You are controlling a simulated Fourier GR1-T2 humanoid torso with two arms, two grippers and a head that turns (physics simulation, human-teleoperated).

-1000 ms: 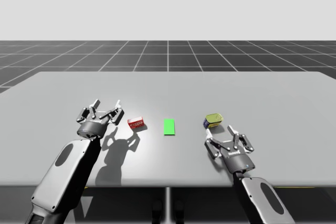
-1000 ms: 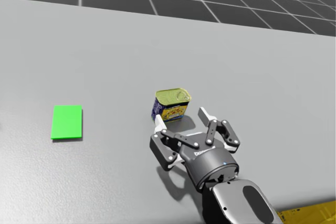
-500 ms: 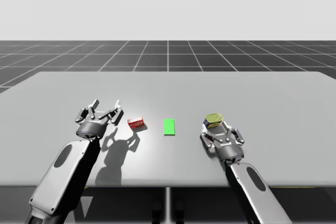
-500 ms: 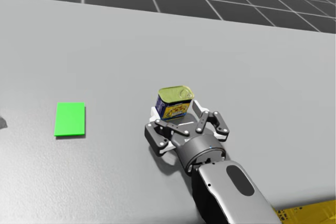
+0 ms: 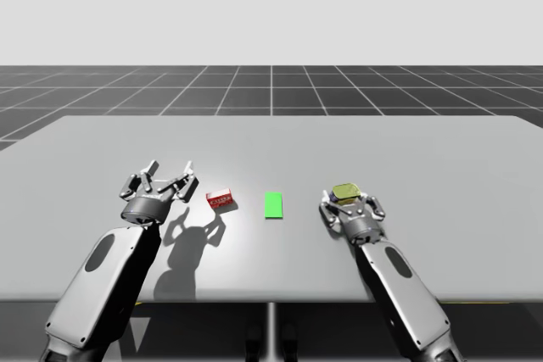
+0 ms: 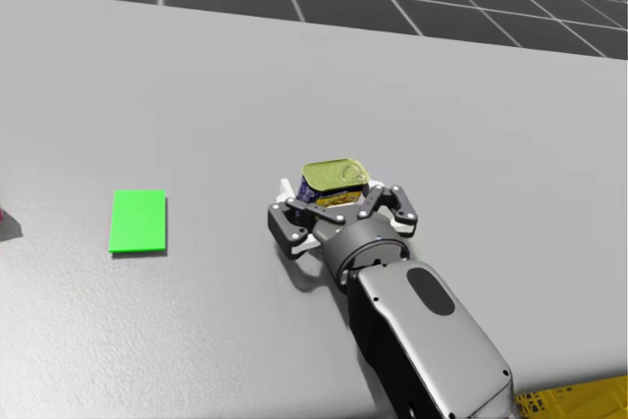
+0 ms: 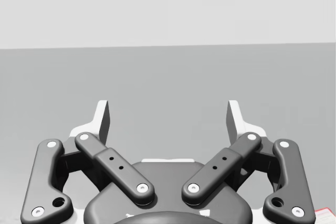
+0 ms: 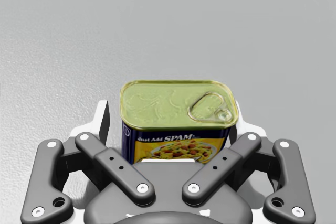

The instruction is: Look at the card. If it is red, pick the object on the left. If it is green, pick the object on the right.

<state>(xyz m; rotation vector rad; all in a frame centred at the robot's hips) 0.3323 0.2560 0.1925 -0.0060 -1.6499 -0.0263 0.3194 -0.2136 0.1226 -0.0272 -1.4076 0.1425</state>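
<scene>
My right hand [image 8: 169, 111] is spread wide, and the blue can [image 8: 176, 103] with its yellow-green lid stands upright between its fingers on the worktop [image 5: 424, 158]. Left of it lies the green card [image 5: 272, 204], then a red box [image 5: 220, 199] beside my left hand [image 5: 170, 167], also spread wide.

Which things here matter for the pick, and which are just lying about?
Job: green card; blue can, the object on the right; right tool, open around it.
Lying about: red box; left tool, open, holding nothing.
</scene>
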